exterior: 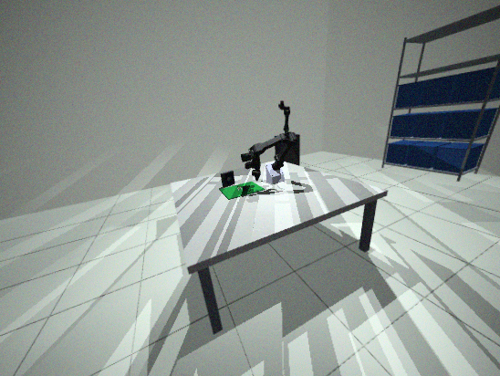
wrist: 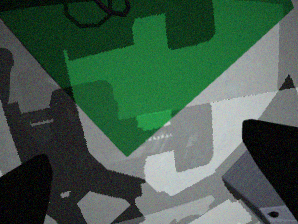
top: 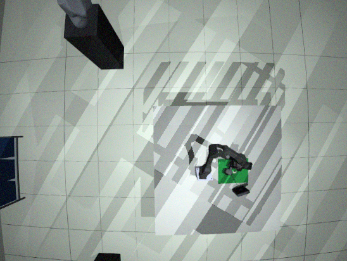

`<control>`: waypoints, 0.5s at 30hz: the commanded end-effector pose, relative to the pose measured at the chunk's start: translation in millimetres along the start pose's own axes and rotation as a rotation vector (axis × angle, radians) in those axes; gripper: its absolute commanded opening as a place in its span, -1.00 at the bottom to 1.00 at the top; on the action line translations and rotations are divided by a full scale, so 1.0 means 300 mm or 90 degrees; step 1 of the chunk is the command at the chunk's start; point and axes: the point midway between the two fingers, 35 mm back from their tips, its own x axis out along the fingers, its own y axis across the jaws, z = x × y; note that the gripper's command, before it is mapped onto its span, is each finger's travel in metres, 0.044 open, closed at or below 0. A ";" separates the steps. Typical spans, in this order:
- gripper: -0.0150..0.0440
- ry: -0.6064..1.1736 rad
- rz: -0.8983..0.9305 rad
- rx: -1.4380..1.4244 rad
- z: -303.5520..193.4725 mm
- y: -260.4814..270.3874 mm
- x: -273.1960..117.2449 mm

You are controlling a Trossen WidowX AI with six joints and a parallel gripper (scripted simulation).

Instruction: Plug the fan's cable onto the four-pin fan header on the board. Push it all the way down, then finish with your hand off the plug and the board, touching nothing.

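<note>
The green board (top: 223,178) (exterior: 230,193) (wrist: 190,75) lies flat on the table. The black fan (top: 240,190) (exterior: 227,178) stands just beyond one board edge. Its thin cable (top: 235,180) runs onto the board; a dark loop shows at the top edge of the wrist view. A small white spot on the board, seen from above, looks like the header (top: 234,171); its pins cannot be made out. The plug is not distinguishable, so whether it is seated cannot be told. My gripper (top: 227,171) (exterior: 256,177) (wrist: 148,147) is open and empty, pointing down above the board's area.
The arm's pale base block (exterior: 274,175) (wrist: 250,182) stands beside the board. The arm's shadow falls across the table and board. The table (top: 177,222) (exterior: 283,210) extends around them. A shelf rack (exterior: 399,64) with blue bins stands away on the floor.
</note>
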 end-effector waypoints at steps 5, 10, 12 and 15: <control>1.00 0.020 0.088 -0.018 0.020 0.020 -0.051; 1.00 0.016 0.098 -0.021 0.023 0.022 -0.062; 1.00 0.016 0.098 -0.021 0.023 0.022 -0.062; 1.00 0.017 0.102 -0.011 0.076 0.023 -0.086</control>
